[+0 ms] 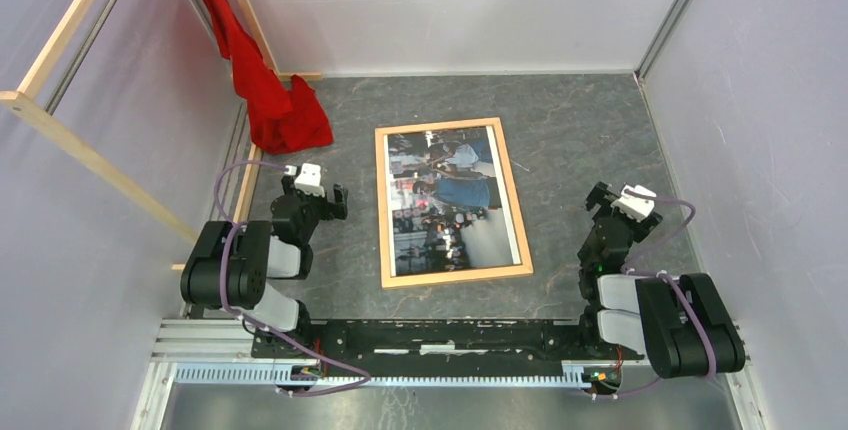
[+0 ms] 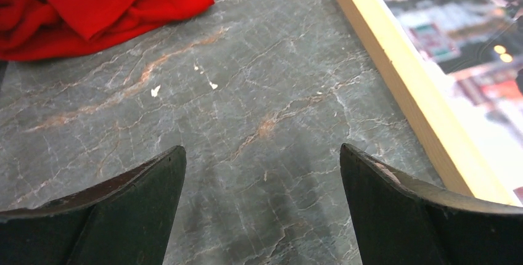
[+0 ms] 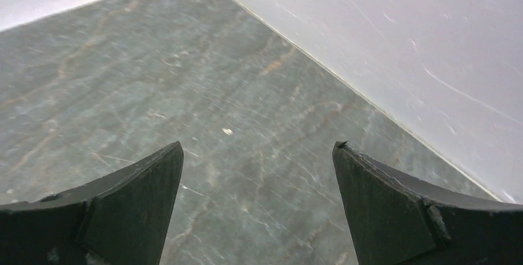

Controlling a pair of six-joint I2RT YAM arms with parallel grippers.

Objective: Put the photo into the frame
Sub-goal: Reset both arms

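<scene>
Already the photo (image 1: 447,195) lies in the frame (image 1: 455,276) (face up); left gripper (image 2: 262,154) and right gripper (image 3: 258,151) gape empty.

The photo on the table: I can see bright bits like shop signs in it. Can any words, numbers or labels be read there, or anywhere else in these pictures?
No text can be read in any view.
Large colour photo print, lying inside the thin light-wood rectangular frame: coloured sign-like patches, too blurred to read.
Crumpled red cloth and grey marbled table: no writing seen.
</scene>
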